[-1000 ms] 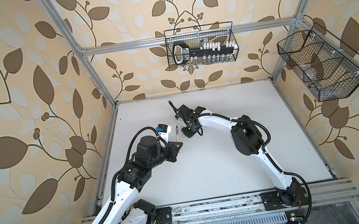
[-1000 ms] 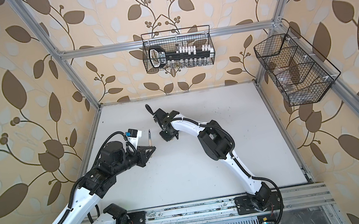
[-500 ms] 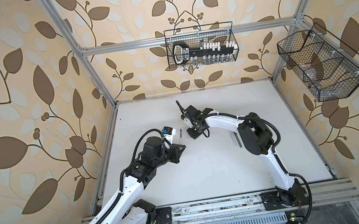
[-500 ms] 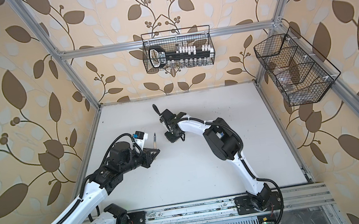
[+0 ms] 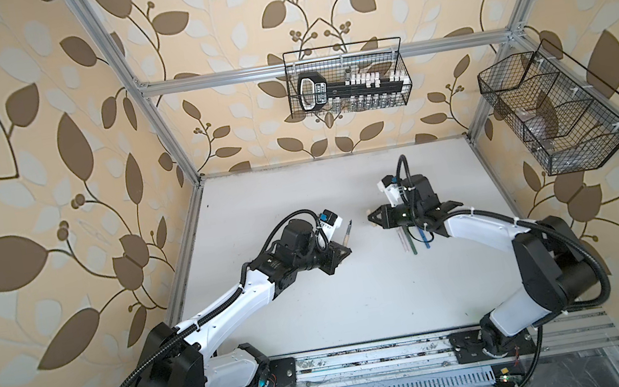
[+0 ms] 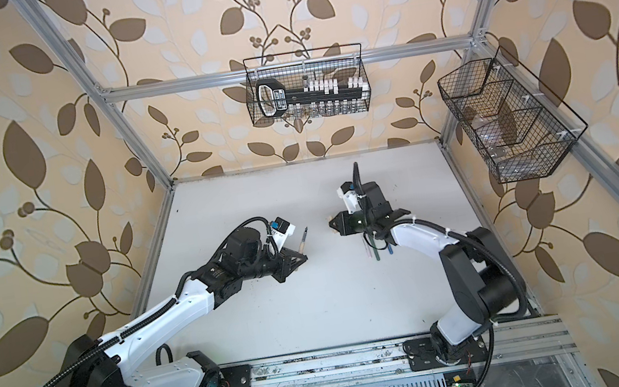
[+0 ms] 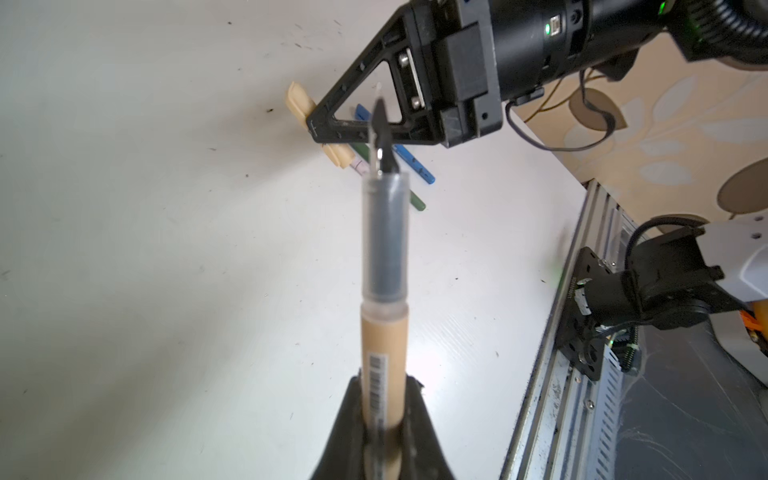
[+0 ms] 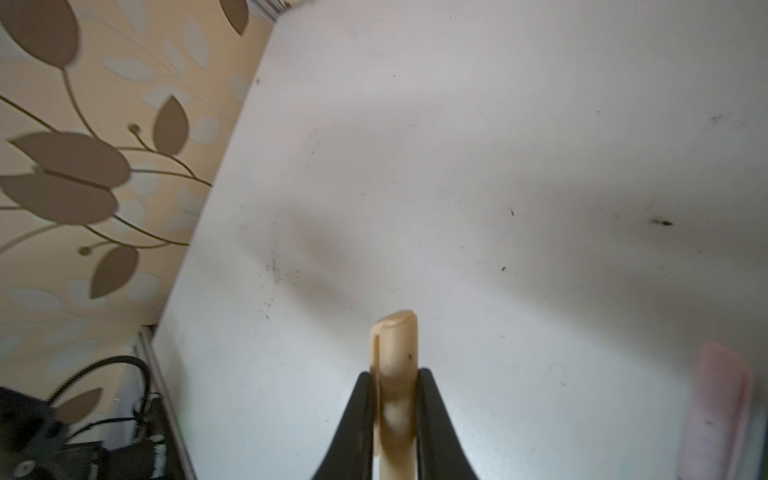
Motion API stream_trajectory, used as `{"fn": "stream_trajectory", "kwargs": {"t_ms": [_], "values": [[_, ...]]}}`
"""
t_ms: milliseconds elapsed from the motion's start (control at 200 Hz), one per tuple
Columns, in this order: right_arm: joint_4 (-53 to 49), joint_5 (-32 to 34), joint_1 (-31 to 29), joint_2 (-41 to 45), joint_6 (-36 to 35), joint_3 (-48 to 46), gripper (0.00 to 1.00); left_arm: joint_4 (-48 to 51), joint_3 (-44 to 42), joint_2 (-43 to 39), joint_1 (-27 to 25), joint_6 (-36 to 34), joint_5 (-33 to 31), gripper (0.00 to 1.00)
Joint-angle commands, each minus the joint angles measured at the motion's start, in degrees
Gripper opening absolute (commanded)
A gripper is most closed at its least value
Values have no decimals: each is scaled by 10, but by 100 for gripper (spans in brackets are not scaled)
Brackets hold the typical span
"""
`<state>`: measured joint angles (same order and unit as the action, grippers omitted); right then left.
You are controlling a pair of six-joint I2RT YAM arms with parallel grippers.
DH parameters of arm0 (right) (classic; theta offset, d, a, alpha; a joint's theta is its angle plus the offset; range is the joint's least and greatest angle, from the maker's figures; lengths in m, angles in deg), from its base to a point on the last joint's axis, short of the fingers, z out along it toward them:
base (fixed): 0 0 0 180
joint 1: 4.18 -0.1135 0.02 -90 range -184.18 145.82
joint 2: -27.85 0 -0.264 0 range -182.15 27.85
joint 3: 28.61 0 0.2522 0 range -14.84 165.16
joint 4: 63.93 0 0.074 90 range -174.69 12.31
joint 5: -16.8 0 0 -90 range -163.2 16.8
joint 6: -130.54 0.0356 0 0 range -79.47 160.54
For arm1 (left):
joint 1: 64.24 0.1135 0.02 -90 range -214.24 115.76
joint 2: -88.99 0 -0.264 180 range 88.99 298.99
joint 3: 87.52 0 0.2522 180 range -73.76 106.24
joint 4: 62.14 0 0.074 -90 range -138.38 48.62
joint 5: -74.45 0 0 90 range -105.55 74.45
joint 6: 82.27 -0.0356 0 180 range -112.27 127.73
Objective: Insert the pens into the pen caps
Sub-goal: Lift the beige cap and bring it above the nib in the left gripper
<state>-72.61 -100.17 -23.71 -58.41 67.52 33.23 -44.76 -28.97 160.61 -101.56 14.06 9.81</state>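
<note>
The tan pen (image 7: pixel 384 345) is showing a matt, cardboard-like barrel, then a frosted clear plastic sleeve over a dark core, and the left gripper (image 7: pixel 384 382) around it is looking like matt black plastic. Under the pen, the white table (image 7: pixel 166 249) is giving off a soft sheen and wearing dark scuffs. The tan cap (image 8: pixel 395 345) is looking like smooth, waxy plastic, and past the pen the rail (image 7: pixel 548 428) is gleaming as ribbed bare metal.

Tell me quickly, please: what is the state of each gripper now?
Left gripper: closed, holding the tan pen.
Right gripper: closed, holding the tan pen cap.
</note>
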Motion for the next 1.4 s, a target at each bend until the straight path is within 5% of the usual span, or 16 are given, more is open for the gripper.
{"fn": "stream_trajectory", "kwargs": {"t_ms": [0,540,1394], "values": [[131,-60,16,55,89,-47,16,-39,38,24,-17,-16,29,0],[221,7,-1,176,219,-127,18,-131,15,37,-60,25,69,0],[301,91,-60,218,201,-148,18,-247,-30,34,-60,102,100,0]]}}
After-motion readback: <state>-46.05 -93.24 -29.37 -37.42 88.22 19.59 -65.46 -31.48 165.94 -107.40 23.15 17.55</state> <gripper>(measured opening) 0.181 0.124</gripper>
